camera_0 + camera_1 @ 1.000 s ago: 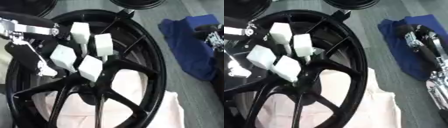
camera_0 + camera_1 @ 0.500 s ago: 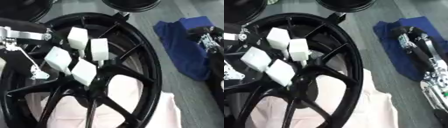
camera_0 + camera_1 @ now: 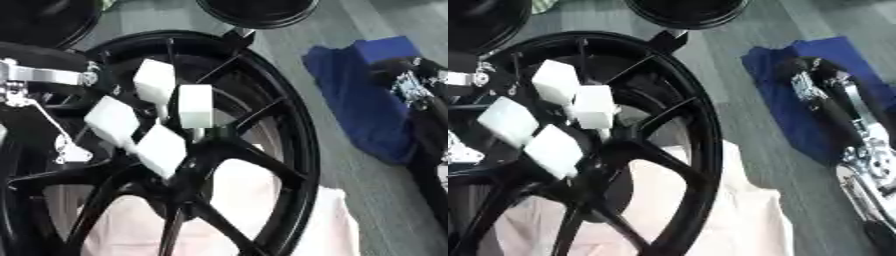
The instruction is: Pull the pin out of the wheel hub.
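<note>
Item: large black spoked alloy wheel (image 3: 262, 130), lying on pale cloth (image 3: 254, 200) on the grey counter (image 3: 737, 80); your left robot hand (image 3: 153, 122), fingers beside the four white blocks at the hub; pin hidden, hold not discernible; right robot hand (image 3: 833, 105) idle over blue cloth (image 3: 359, 100); step: grasping; next, draw straight up along the hub's axis.

Wheel (image 3: 262, 150) lies on a cloth (image 3: 737, 220) at left; a second cloth (image 3: 359, 100) lies right, beneath the right robot hand (image 3: 824, 95).
</note>
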